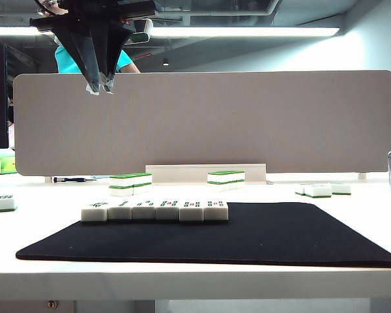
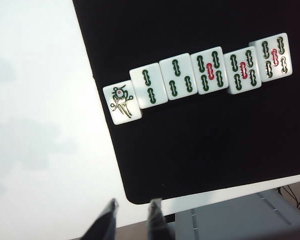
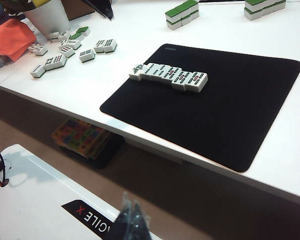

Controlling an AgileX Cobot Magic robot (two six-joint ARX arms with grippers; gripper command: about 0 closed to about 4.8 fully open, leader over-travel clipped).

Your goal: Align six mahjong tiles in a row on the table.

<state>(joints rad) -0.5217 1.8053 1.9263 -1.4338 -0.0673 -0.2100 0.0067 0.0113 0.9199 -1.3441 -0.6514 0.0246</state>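
The 6 mahjong tiles (image 1: 154, 210) lie face up in a row about midway between the far and near edges of the black mat (image 1: 247, 238), which rests on the worktop (image 1: 378, 195). The long axis of the row runs left to right in the exterior view. The tiles touch side by side, but the row is not fully straight. In the left wrist view the bird tile (image 2: 121, 102) at the left end sits a little out of line with its neighbour, and it lies just inside the mat edge. The second tile from the right end (image 2: 242, 70) is also stepped slightly out of line.

The left gripper (image 1: 99, 85) hangs high above the left part of the scene, well above the row, and it points down. Its jaws stand narrow with a small gap, and they hold nothing. The row lies below it and slightly to its right, so a descent would reach the left end of the row first.

The right gripper (image 3: 131, 212) is parked off the worktop, at the near side, well apart from the tiles. Its jaws seem closed together and empty, but only the tips show.

By this judgement the left arm is the nearer one, and the remaining work is probably a small push on the stepped tiles.
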